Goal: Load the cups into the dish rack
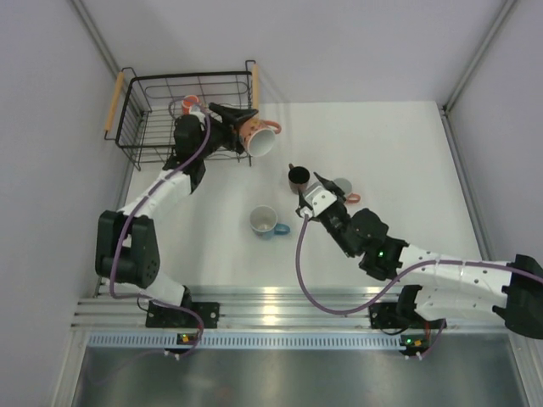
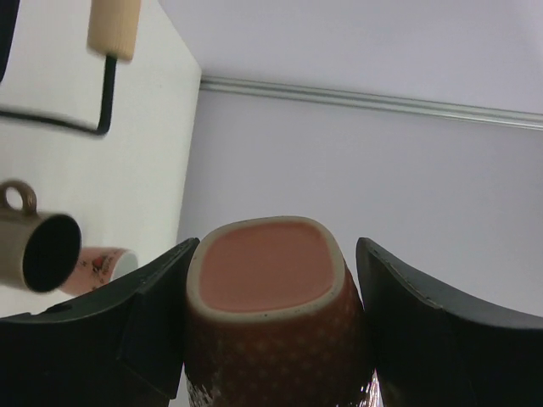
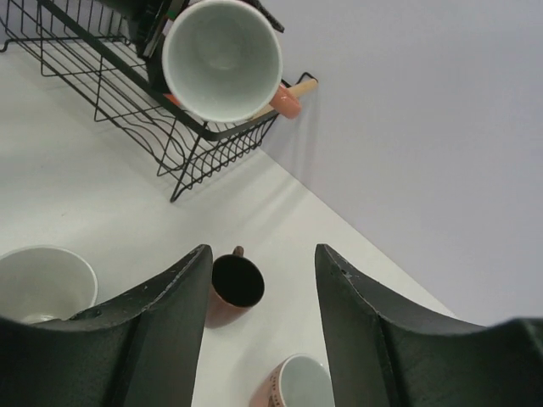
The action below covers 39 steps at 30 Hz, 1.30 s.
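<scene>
My left gripper [image 1: 242, 127] is shut on an orange cup [image 1: 260, 137], held on its side over the right rim of the black wire dish rack [image 1: 191, 75]. In the left wrist view the cup's base [image 2: 267, 280] fills the gap between the fingers. A salmon-pink cup [image 1: 191, 103] lies inside the rack. My right gripper [image 1: 312, 193] hangs open high above the table; a dark brown cup [image 3: 233, 288] stands ahead of it, close to its left finger [image 3: 161, 314]. Another salmon-pink cup [image 1: 344, 188] stands beside the right gripper. A light blue cup [image 1: 265, 221] stands mid-table.
The rack fills the table's far left corner, a wooden handle [image 1: 113, 102] on each side. Pale walls close in the table on the left, back and right. The arms' bases are bolted to a metal rail [image 1: 280, 301] along the near edge.
</scene>
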Tool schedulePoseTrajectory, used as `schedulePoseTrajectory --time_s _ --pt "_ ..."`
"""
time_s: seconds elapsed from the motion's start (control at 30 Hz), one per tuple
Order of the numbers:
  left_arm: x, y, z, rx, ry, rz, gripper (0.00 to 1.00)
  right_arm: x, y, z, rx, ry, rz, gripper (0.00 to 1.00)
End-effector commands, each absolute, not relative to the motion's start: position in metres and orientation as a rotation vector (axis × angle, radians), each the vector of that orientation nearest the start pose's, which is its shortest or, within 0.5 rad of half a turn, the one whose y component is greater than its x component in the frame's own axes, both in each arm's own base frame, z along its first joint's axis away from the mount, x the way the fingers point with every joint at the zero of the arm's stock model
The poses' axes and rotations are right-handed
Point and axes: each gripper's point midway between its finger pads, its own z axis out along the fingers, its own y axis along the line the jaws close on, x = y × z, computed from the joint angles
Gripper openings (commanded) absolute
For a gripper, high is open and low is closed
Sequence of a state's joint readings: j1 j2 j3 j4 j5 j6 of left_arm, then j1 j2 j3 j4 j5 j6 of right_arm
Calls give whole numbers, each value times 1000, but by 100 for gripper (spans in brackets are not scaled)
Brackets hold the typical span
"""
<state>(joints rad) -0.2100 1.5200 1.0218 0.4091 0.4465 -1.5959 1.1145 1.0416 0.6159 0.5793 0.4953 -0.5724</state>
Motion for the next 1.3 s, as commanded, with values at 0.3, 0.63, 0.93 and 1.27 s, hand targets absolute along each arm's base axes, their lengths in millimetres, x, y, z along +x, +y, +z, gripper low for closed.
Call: schedulePoseTrajectory --time_s 0.3,0.63,0.93,1.27 --pt "551 -135 340 -484 1735 -1009 0 262 239 291 -608 1273 77 55" --pt "597 -6 343 -497 1647 -237 0 290 197 283 -480 1345 128 55" --pt "603 105 352 -576 1448 172 0 297 196 269 -473 1389 146 55" --pt "649 127 325 -490 1361 306 0 308 197 248 -477 1442 156 55"
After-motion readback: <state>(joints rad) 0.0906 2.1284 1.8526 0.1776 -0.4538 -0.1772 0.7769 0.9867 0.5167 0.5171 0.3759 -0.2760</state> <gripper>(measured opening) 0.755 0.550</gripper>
